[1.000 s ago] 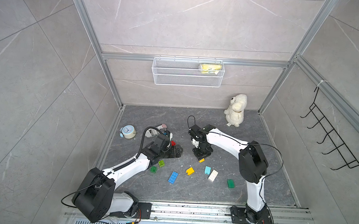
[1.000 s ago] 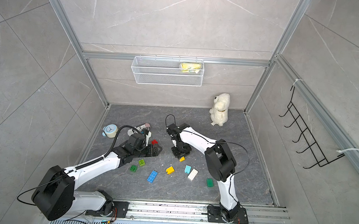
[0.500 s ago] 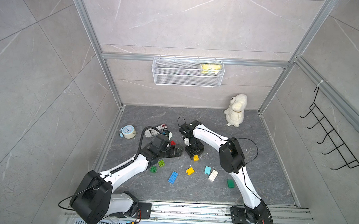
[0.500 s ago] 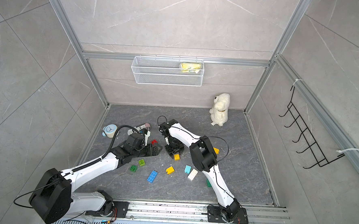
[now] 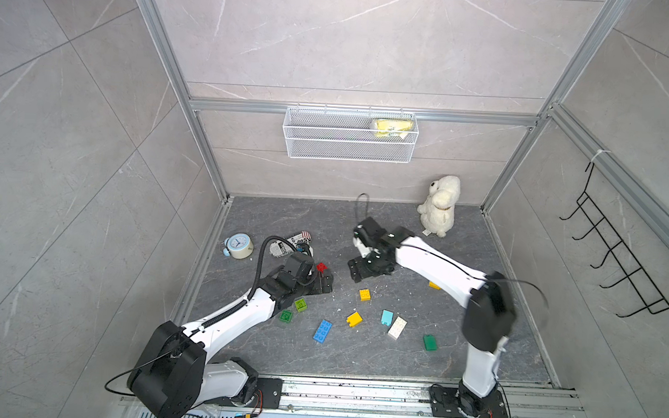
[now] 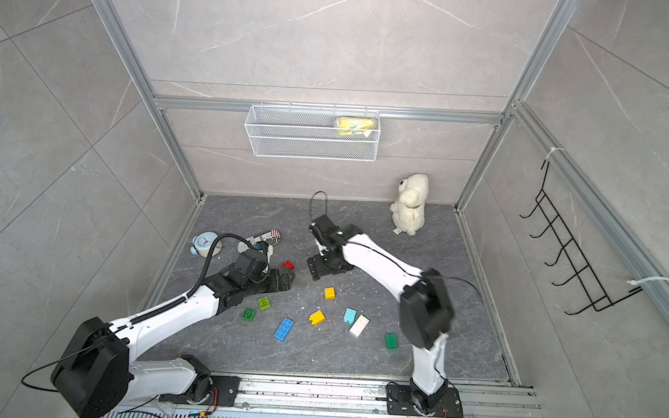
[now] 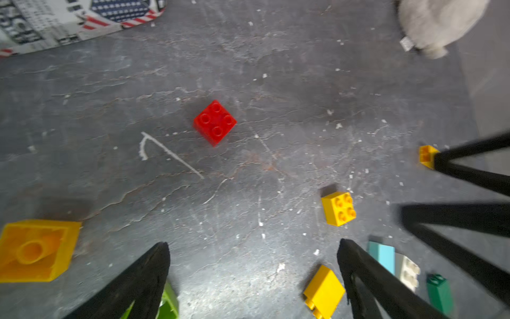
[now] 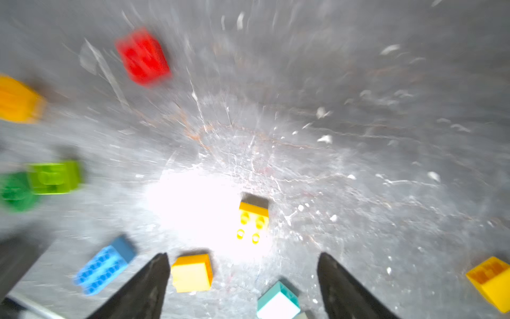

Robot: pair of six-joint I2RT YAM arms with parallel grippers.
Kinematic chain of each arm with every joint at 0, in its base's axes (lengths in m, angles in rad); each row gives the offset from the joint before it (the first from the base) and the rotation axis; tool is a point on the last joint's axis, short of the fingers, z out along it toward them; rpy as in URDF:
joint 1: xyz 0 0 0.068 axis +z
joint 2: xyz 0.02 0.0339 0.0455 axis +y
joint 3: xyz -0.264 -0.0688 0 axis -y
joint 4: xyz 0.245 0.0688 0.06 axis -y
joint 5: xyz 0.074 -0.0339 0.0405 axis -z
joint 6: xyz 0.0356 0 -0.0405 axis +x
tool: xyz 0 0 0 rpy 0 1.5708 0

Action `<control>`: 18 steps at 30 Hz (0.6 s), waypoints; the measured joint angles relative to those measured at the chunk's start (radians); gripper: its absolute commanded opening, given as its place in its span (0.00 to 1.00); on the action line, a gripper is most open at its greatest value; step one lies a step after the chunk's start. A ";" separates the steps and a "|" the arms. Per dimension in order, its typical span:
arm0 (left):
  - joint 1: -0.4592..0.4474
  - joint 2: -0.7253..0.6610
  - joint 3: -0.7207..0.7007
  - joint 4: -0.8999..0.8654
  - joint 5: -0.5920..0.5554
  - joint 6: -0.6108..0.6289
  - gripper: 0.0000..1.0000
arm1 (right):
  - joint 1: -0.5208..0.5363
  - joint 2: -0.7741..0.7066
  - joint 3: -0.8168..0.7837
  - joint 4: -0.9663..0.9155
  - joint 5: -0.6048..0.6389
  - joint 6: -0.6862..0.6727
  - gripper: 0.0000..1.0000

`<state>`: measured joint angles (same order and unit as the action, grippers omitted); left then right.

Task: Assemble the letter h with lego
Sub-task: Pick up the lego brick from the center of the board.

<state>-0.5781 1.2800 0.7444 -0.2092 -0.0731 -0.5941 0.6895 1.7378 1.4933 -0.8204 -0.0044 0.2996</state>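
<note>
Front row: a dark green plastic brick [image 5: 429, 342], a blue oblong studded brick [image 5: 322, 331], a white oblong brick [image 5: 396, 327] and a light blue brick [image 5: 387, 317] lie loose on the grey stone-look floor [image 5: 360, 360], the white and light blue ones just beside each other
Middle: a yellow plastic brick [image 5: 354, 320] rests on its side; a green square brick [image 5: 286, 316] and a lime square brick [image 5: 300, 305] sit close by the left arm
Left arm: the left gripper [image 7: 252, 245] hangs low over the floor, black jaws spread wide, nothing between them
Ahead of it: a red square four-stud brick [image 7: 215, 122], studs up, alone just beyond the fingertips
Right arm: the right gripper [image 8: 242, 255] hangs above the floor, jaws parted and empty; a yellow square four-stud brick [image 5: 364, 295] lies free near its tips
Under that arm: an orange-yellow brick [image 5: 434, 285], partly hidden
Back: a white plush toy [image 5: 439, 205] sits upright near the rear corner; a light blue alarm clock [image 5: 238, 245] by the left wall
</note>
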 measured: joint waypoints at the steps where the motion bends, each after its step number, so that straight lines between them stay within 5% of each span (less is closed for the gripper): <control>1: 0.000 0.023 0.019 -0.023 -0.023 -0.004 0.95 | -0.015 -0.125 -0.112 0.071 0.003 0.027 0.88; 5: 0.000 0.152 0.169 -0.161 -0.087 -0.025 0.93 | -0.060 -0.428 -0.448 0.274 0.041 0.114 0.83; 11: 0.016 0.346 0.472 -0.268 -0.105 0.054 0.89 | -0.057 -0.480 -0.852 0.576 0.054 0.170 0.74; 18: 0.086 0.482 0.646 -0.340 -0.044 0.211 0.84 | -0.056 -0.457 -0.917 0.750 0.046 0.212 0.65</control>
<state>-0.4919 1.7622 1.3907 -0.5495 -0.1169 -0.3832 0.6338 1.2808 0.5766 -0.0704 0.0414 0.5114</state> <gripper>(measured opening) 0.854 0.675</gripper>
